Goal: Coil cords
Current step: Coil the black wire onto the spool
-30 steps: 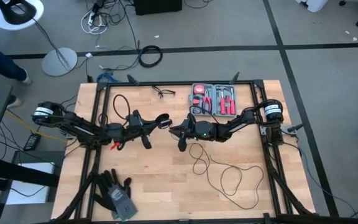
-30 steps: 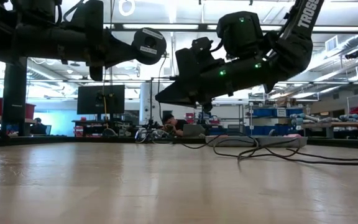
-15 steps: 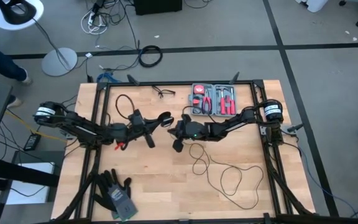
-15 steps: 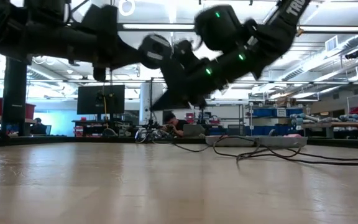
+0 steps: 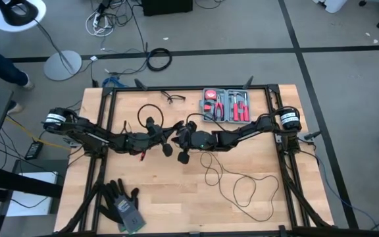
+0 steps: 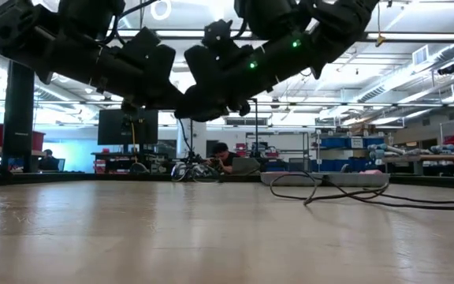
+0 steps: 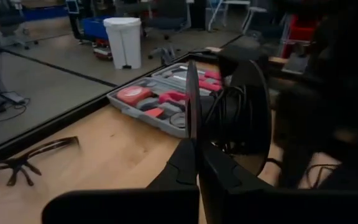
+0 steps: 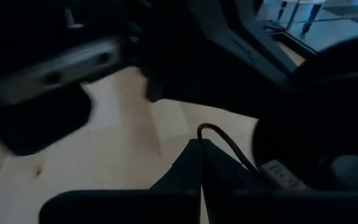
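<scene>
A robotics lab: storage shelving (image 6: 345, 150), monitor (image 6: 128, 126), seated person (image 6: 223, 156).

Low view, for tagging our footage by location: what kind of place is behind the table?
Most likely a robotics lab or workshop. Beyond the wooden table stand a monitor on a bench and shelving with blue bins, a person sits working, and exposed ceiling beams and ducts run overhead.
</scene>
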{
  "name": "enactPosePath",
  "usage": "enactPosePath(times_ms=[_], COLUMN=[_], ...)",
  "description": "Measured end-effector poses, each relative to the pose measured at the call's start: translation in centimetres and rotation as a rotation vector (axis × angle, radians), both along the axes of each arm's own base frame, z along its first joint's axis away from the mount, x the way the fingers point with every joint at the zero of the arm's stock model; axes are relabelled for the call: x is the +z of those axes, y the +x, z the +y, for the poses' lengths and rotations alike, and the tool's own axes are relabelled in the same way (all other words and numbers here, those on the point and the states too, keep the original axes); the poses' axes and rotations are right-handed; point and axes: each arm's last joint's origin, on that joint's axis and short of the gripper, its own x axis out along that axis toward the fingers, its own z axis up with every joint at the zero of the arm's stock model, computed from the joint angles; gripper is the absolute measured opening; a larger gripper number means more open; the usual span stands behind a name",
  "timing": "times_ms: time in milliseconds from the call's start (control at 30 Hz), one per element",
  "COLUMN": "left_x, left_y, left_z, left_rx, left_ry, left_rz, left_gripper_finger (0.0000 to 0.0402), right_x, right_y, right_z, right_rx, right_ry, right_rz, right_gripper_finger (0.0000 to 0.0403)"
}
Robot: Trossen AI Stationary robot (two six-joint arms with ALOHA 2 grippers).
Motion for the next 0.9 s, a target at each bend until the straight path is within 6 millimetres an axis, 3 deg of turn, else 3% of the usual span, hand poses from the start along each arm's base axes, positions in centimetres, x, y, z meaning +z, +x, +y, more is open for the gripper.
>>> enactPosePath(times_ms=[333,900], left_x=[-1.1,-1.3], left_y=[-0.4,-0.3], left_z=[0.0,-0.1], left_rx=[0.007,-0.045], left_ry=[0.009,-0.033], left_rz=[0.125,0.127], left_gripper_finger=[0.0,0.0], right_x=[1.5,5.1], right_y=[-0.8,-2.8], right_z=[0.0,-0.4], right_rx=[-0.015,-0.049], right_ry=[-0.028,-0.079], right_rz=[0.036,0.069], right_gripper_finger=[0.0,0.0])
